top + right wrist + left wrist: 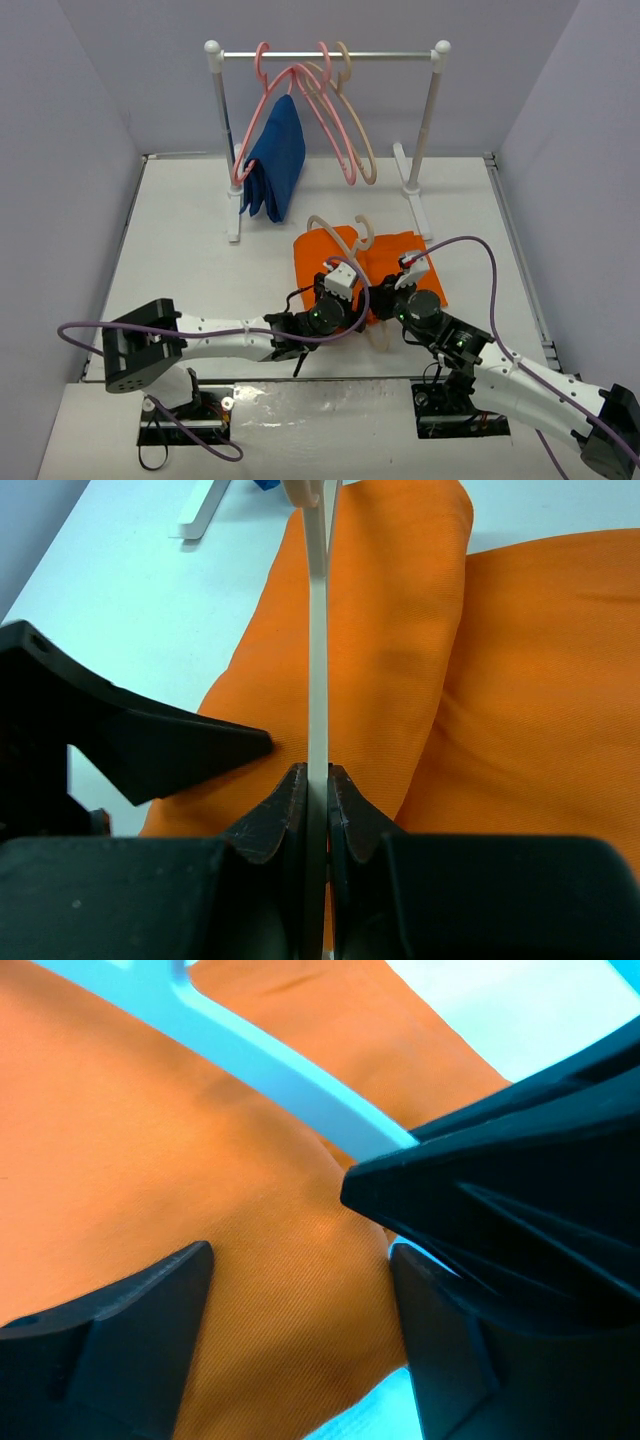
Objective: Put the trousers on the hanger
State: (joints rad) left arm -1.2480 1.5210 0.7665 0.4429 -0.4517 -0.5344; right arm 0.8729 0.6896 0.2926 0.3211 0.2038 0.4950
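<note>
While the trousers [330, 252] lie folded flat on the white bench [180, 260], mid-bench and just forward of the rack's feet, the hanger [367, 238] is held up above them. Its hook and 1 curved shoulder show at their far edge.

- Right end effector [316, 780]: pressed together on a thin cream bar of the hanger [318, 630]. In the right wrist view the bar stands edge-on between the 2 pads and runs straight away over the orange cloth [400, 630].
- Left end effector [300, 1260]: spread. Its 2 dark fingers [150, 1310] stand apart just above a smooth stretch of the trousers [150, 1160], with only cloth showing in the gap. Cannot tell whether the tips touch the fabric.
- The 2 end effectors are very close. The right one's black body fills the right of the left wrist view, with the pale hanger bar [270, 1060] running out of it across the cloth.
- Trousers show a lengthwise fold, 1 raised roll beside a flatter panel.
- Background: rack [330, 55] at the far side, carrying pink hangers [300, 100], 1 spare beige hanger [362, 135] and a dark blue garment [275, 160] draped low on the left.
</note>
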